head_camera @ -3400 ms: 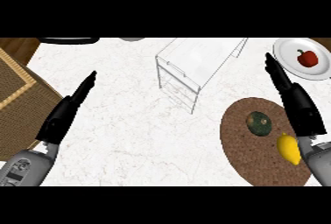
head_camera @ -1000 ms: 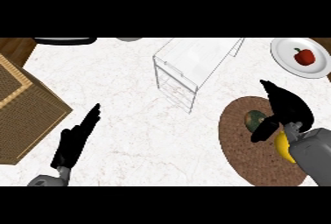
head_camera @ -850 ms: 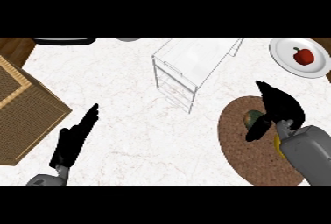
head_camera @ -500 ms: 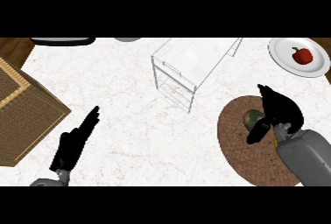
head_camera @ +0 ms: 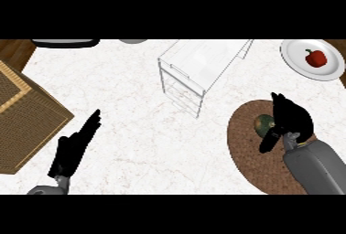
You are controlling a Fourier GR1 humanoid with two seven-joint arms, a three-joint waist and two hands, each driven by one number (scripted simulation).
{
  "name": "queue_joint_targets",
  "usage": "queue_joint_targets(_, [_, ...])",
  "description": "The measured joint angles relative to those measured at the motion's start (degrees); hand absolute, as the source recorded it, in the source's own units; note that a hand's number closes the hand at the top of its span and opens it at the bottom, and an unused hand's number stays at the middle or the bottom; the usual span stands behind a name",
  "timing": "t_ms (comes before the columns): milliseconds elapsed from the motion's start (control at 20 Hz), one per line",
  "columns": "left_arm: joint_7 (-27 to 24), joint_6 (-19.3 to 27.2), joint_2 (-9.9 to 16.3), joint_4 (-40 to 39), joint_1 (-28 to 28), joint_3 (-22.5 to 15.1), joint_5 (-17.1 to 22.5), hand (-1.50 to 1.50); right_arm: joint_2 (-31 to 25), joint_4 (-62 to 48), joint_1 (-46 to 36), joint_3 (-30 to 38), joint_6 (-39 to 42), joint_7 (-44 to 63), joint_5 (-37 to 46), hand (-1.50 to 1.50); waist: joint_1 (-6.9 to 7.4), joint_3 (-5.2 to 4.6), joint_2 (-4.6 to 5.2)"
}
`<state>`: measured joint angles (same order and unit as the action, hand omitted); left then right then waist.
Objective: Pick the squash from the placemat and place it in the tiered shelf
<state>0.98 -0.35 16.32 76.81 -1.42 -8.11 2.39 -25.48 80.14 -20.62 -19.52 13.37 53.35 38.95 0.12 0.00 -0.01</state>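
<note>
A dark green round squash (head_camera: pixel 263 122) lies on the round brown placemat (head_camera: pixel 247 157) at the right. My right hand (head_camera: pixel 293 119) is over the mat just right of it. Its fingers point up and its thumb (head_camera: pixel 267 142) spreads down-left, so the squash sits in the gap between them. The hand looks open and I cannot see it touching the squash. My forearm hides the yellow item that also lay on the mat. The clear tiered shelf (head_camera: pixel 196 68) stands at the top middle. My left hand (head_camera: pixel 73 148) rests open at the lower left.
A white plate (head_camera: pixel 297 64) with a red pepper (head_camera: pixel 316 57) sits at the top right. A woven brown box (head_camera: pixel 20 119) fills the left edge. A dark pan (head_camera: pixel 64 43) and a grey dish (head_camera: pixel 134 41) lie at the top edge. White marble counter spans the middle.
My right hand has drawn slightly down over the placemat and its thumb has spread. The forearm now covers the yellow item. The left hand has moved down.
</note>
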Motion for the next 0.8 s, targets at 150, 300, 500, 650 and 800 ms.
queue_joint_targets(150, [1.0, 0.1, -1.4, 0.4, -0.6, 0.2, -1.3, 0.00, 1.1, -1.2, 0.0, 1.4, 1.5, -1.0, 2.0, -1.50, 0.00, 0.01, 0.00])
queue_joint_targets(300, [0.8, -1.1, -1.3, 0.7, 0.1, 1.4, -1.7, 0.00, 2.6, -3.1, 0.5, 2.7, 1.7, -2.4, 4.5, -1.50, 0.04, 0.00, 0.00])
queue_joint_targets(500, [0.5, -1.5, -2.6, 0.6, 0.4, 2.0, -2.6, 0.00, 3.4, -7.5, 0.2, 4.7, 1.1, -6.4, 7.1, -1.50, 0.07, 0.00, 0.01])
queue_joint_targets(650, [1.6, -2.0, -3.1, 1.0, -0.1, 2.6, -3.4, 0.00, 4.8, -9.6, 0.6, 5.5, 0.3, -8.2, 9.4, -1.50, 0.06, 0.01, 0.02])
queue_joint_targets(800, [2.3, -1.6, -4.5, 2.6, 0.8, 2.2, -4.7, 0.00, 6.0, -11.9, -0.3, 7.1, 0.5, -9.7, 10.9, -1.50, 0.10, 0.01, 0.02])
